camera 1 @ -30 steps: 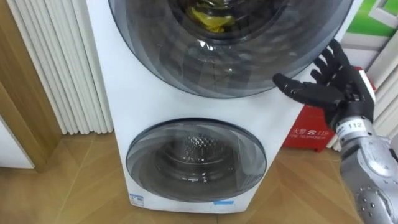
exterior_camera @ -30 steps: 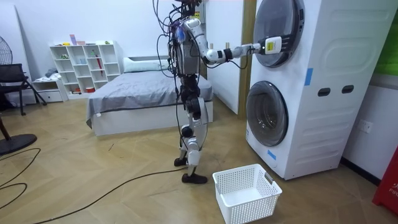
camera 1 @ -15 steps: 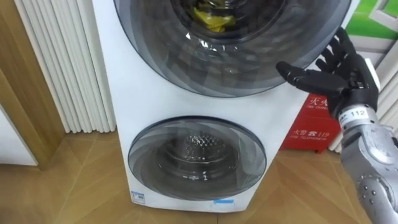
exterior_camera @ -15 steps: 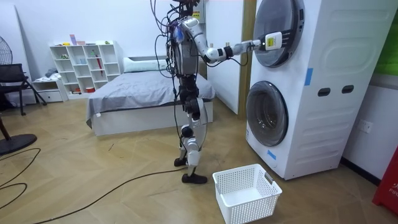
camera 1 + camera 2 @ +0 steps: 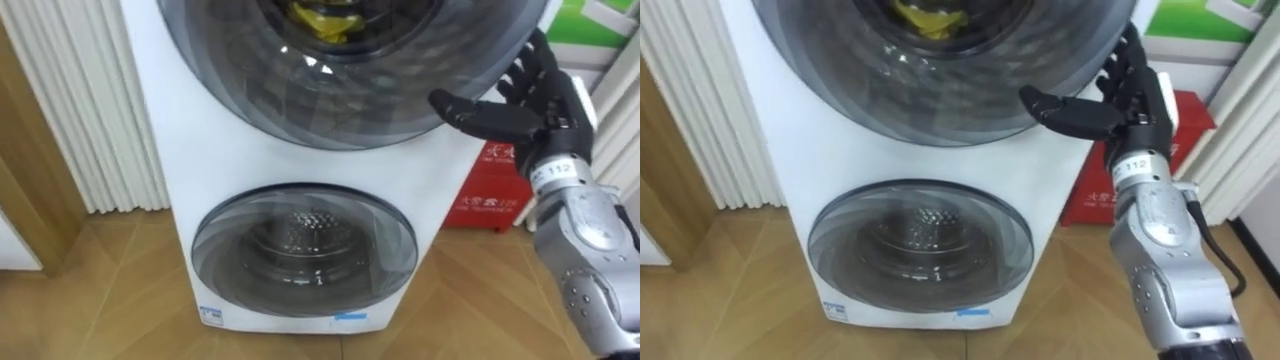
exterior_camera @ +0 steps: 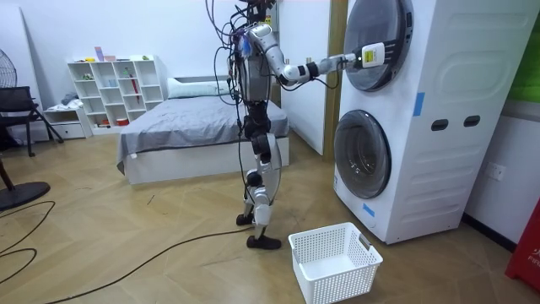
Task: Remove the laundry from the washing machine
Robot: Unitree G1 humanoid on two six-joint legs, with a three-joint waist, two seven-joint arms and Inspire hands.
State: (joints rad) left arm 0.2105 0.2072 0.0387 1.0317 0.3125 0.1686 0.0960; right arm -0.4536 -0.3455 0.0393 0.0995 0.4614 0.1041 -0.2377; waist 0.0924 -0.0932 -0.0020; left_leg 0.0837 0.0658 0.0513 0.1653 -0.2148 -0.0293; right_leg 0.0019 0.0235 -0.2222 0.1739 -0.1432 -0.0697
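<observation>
The white stacked washing machine has two round dark-glass doors, both closed. Behind the upper door a yellow cloth lies in the drum. The lower door shows a bare metal drum. My right hand is open at the upper door's right rim, fingers spread and thumb pointing left against the rim. In the room view I stand upright facing the machine with the right arm stretched out to it.
A white laundry basket sits on the wood floor in front of the machine. A red box stands to the machine's right, white slatted panels to its left. A bed and shelf are behind me.
My right hand rose slightly along the upper door's right rim and stays open. The eye view shifted a little to the right and down.
</observation>
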